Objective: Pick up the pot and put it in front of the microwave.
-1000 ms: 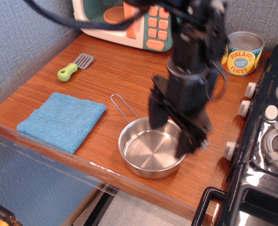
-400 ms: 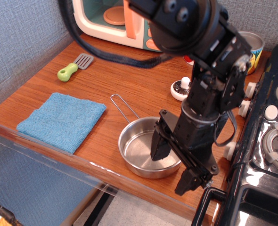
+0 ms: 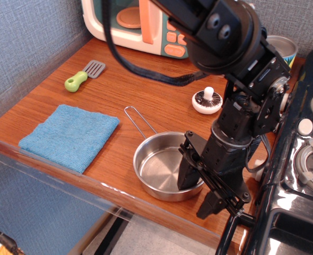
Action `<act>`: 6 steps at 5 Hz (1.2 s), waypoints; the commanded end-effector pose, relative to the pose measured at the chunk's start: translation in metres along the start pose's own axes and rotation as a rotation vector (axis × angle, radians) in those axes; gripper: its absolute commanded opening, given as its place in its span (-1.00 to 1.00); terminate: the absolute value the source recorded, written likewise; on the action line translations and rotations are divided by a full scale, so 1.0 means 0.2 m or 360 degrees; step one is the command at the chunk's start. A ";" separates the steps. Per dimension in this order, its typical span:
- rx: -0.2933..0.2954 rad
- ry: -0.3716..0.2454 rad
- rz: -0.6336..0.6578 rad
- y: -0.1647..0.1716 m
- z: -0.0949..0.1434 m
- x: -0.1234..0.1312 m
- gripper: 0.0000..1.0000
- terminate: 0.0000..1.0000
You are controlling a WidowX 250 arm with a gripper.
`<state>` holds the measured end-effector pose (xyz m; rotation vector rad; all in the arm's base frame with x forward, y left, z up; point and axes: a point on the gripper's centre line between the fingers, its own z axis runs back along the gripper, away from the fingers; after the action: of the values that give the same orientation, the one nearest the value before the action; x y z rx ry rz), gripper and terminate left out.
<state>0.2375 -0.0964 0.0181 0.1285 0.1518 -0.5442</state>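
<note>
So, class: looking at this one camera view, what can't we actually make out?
- Pot: right rim hidden behind the gripper; whether it is gripped can't be told.
- Microwave: top cut off by the frame edge, right side behind the arm.
- Tin: label covered by the arm.

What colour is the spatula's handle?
Green: the spatula lies left of the pot in the only view.

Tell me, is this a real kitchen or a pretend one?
Probably a pretend play kitchen: a toy microwave at the back, a small black stove with knobs on the right, and a little pot on the wooden counter.
</note>
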 end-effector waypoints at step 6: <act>-0.0022 -0.0404 0.0015 0.23 0.46 -0.01 -1.00 -1.00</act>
<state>0.2703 -0.0747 0.0986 0.0464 -0.0343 -0.5408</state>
